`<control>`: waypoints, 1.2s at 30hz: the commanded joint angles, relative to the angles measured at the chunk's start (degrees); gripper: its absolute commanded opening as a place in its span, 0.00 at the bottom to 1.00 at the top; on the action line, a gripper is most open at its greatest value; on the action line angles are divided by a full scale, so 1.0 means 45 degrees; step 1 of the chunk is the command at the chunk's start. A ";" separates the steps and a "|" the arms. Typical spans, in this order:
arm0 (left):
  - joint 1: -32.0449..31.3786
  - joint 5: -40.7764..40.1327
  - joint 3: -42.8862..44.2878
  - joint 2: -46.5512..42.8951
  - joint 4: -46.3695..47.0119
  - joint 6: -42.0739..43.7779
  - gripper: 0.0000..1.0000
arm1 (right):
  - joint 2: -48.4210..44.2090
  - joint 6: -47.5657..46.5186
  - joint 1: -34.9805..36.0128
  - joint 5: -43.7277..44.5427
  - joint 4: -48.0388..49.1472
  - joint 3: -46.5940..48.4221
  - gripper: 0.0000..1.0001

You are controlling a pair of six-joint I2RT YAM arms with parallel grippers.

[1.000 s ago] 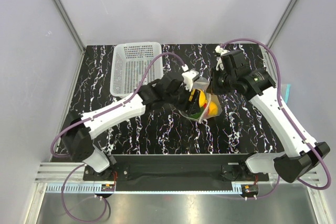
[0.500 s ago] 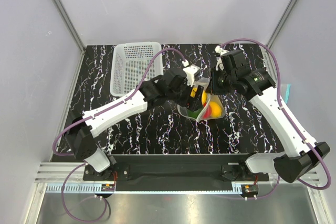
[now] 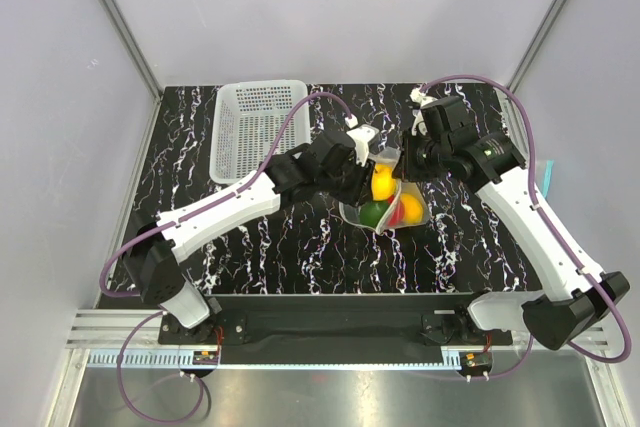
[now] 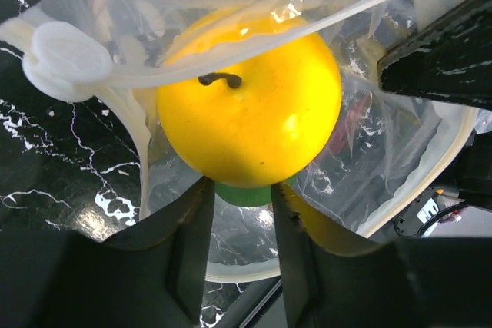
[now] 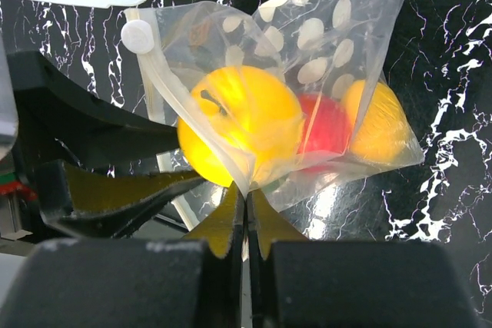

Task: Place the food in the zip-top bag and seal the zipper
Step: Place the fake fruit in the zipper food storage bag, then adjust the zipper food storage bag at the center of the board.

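The zip-top bag (image 3: 392, 209) lies mid-table with its mouth held open. One yellow fruit (image 4: 250, 109) sits in the mouth, just past my left gripper's (image 4: 242, 184) fingertips. That gripper is open with nothing between its fingers. The green fruit (image 4: 244, 193) shows below the yellow one. Deeper in the bag are the red fruit (image 5: 327, 128) and the second yellow fruit (image 5: 377, 124). The pale zipper (image 5: 161, 86) runs along the mouth and ends in a round white tab (image 4: 65, 59). My right gripper (image 5: 246, 193) is shut on the bag's mouth edge, holding it up.
A white mesh basket (image 3: 255, 127) stands at the back left of the black marbled table (image 3: 300, 247), close behind the left arm. Both arms meet over the bag. Grey walls close in the table on three sides.
The left gripper is closing toward the yellow fruit, which rests in the bag mouth. It has drawn back slightly to the left and its jaws have narrowed. The right gripper stayed put.
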 commanded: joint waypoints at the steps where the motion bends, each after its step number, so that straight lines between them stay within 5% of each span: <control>1: -0.0055 0.0351 0.0109 -0.0515 0.1069 -0.0279 0.35 | -0.0467 0.0113 0.0065 -0.0242 0.0666 0.0001 0.00; 7: -0.0036 -0.0429 0.0070 0.0089 0.1950 -0.0593 0.20 | -0.0545 0.0191 0.0065 -0.0417 0.0744 -0.0077 0.00; 14: -0.0055 -0.0665 0.0364 0.0657 0.2145 -0.0652 0.18 | -0.0623 0.0249 0.0065 -0.0437 0.0862 -0.0194 0.00; 28: -0.0133 -0.1521 -0.2291 -0.4436 -0.0079 -0.0455 0.55 | -0.0916 0.0171 0.0065 -0.0026 0.0979 -0.0585 0.00; 36: 0.0023 -0.1447 -0.3659 -0.3935 0.0327 -0.0983 0.82 | -0.0818 0.0171 0.0046 -0.0046 0.1018 -0.0565 0.00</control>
